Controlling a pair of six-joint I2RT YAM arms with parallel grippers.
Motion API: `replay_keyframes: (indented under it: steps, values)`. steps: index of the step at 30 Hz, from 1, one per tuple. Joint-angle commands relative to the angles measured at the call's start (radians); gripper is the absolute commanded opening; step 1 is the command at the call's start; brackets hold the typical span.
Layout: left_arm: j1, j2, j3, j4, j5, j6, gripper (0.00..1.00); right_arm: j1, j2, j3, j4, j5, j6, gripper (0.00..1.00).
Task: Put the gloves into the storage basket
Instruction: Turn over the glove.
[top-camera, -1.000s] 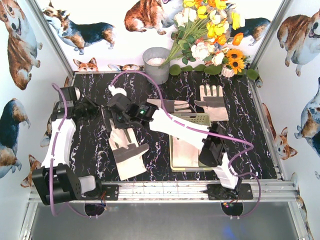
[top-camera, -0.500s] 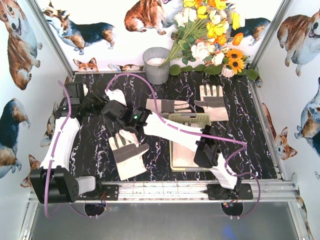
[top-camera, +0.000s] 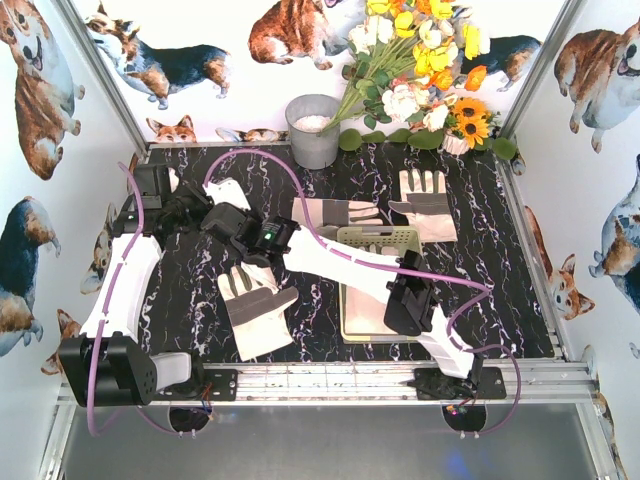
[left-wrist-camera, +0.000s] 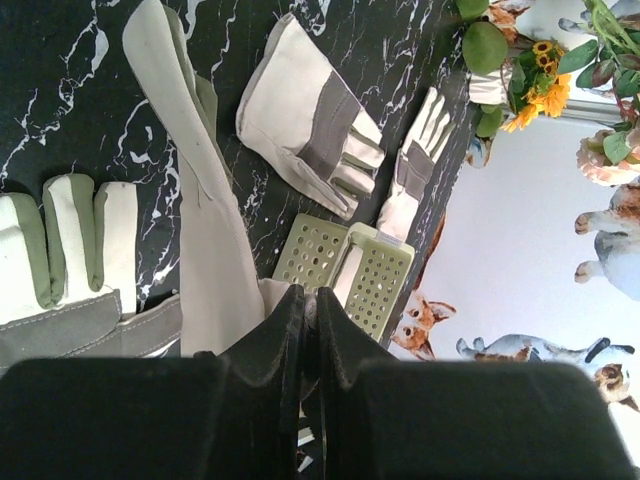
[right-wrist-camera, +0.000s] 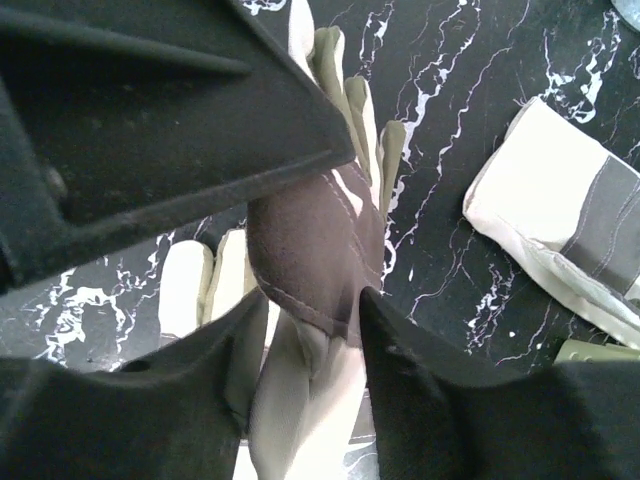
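Observation:
One glove (right-wrist-camera: 312, 235) bunches up between the fingers of my right gripper (right-wrist-camera: 310, 300), which press its pale cuff from both sides. In the top view that glove's (top-camera: 232, 189) white end shows beside my right gripper (top-camera: 233, 217). My left gripper (left-wrist-camera: 308, 295) is shut with the glove's pale cloth pinched in it, and sits close against the same spot (top-camera: 203, 213). Three more gloves lie flat: front left (top-camera: 255, 305), mid-back (top-camera: 335, 212) and back right (top-camera: 425, 205). The storage basket (top-camera: 385, 238) stands right of centre, partly under my right arm.
A round grey metal bucket (top-camera: 313, 128) stands at the back, with a flower bunch (top-camera: 420, 70) to its right. Printed walls close in left, right and back. My right arm's white link (top-camera: 340, 262) stretches across the table's middle.
My right gripper has slid slightly right and back onto the glove, and its jaws have narrowed round it. My left gripper has shifted a little to the right and stayed shut.

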Motion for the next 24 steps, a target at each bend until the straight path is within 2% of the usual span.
replay_keyframes:
  steps: [1, 3, 7, 8, 9, 12, 13, 15, 21, 24]
  values:
    - [-0.012, -0.029, 0.013, 0.02, 0.026, 0.002, 0.0, 0.001, 0.014, 0.049, 0.049, 0.003, -0.027, 0.37]
    - [-0.014, -0.032, 0.003, 0.014, 0.021, 0.012, 0.0, 0.001, 0.002, 0.047, 0.027, 0.025, -0.012, 0.22]
    - [-0.013, -0.013, -0.002, 0.044, 0.045, 0.022, 0.0, -0.001, -0.044, -0.01, 0.009, 0.062, 0.039, 0.01]
    - [-0.014, -0.01, 0.002, 0.053, 0.048, 0.027, 0.0, -0.001, -0.061, -0.033, 0.022, 0.061, 0.049, 0.0]
    - [-0.015, -0.005, 0.009, 0.057, 0.045, 0.035, 0.06, -0.001, -0.079, -0.061, 0.037, 0.055, 0.056, 0.0]
    - [-0.017, 0.011, 0.05, 0.029, 0.021, 0.08, 0.35, -0.005, -0.136, -0.147, 0.103, 0.008, 0.052, 0.0]
    - [-0.017, 0.017, 0.068, 0.011, 0.007, 0.102, 0.49, -0.008, -0.155, -0.169, 0.122, -0.012, 0.045, 0.0]
    - [-0.015, 0.03, 0.098, -0.008, -0.013, 0.138, 0.61, -0.019, -0.187, -0.202, 0.135, -0.037, 0.034, 0.0]
    - [0.034, 0.091, 0.208, -0.096, -0.066, 0.218, 0.74, -0.11, -0.306, -0.273, 0.125, -0.14, 0.042, 0.0]
    - [0.037, 0.095, 0.216, -0.046, -0.062, 0.21, 0.85, -0.182, -0.382, -0.319, 0.121, -0.224, 0.096, 0.0]
